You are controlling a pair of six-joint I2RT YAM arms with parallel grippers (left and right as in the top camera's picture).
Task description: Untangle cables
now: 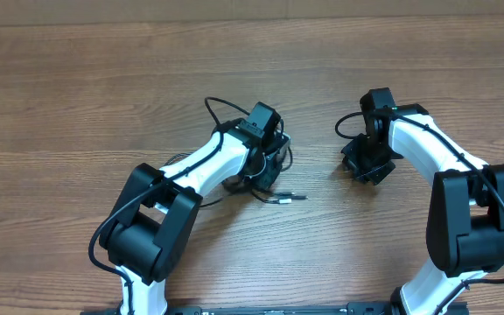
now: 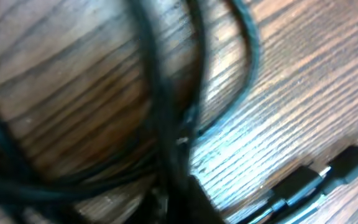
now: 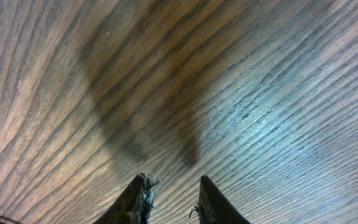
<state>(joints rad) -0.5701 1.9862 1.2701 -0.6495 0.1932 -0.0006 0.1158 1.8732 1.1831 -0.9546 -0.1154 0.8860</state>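
The cables (image 1: pixel 234 179) lie as a thin black tangle under my left gripper (image 1: pixel 269 166), with one loop (image 1: pixel 221 109) arching behind the wrist. Two silver-tipped plugs (image 1: pixel 289 198) stick out to the right on the wood. In the left wrist view, blurred black cords (image 2: pixel 160 93) cross the frame and one runs down into the shut jaws at the bottom centre. The plugs (image 2: pixel 328 177) lie at the lower right. My right gripper (image 1: pixel 367 166) points down at bare wood. Its fingers (image 3: pixel 138 199) stand apart with nothing between them. A thin black loop (image 1: pixel 348 127) curves beside its wrist.
The table (image 1: pixel 77 96) is brown wood grain. Both arm bases stand at the near edge, the left one (image 1: pixel 143 236) and the right one (image 1: pixel 471 227). Frayed dark fibres cling to the right finger pads (image 3: pixel 149 186).
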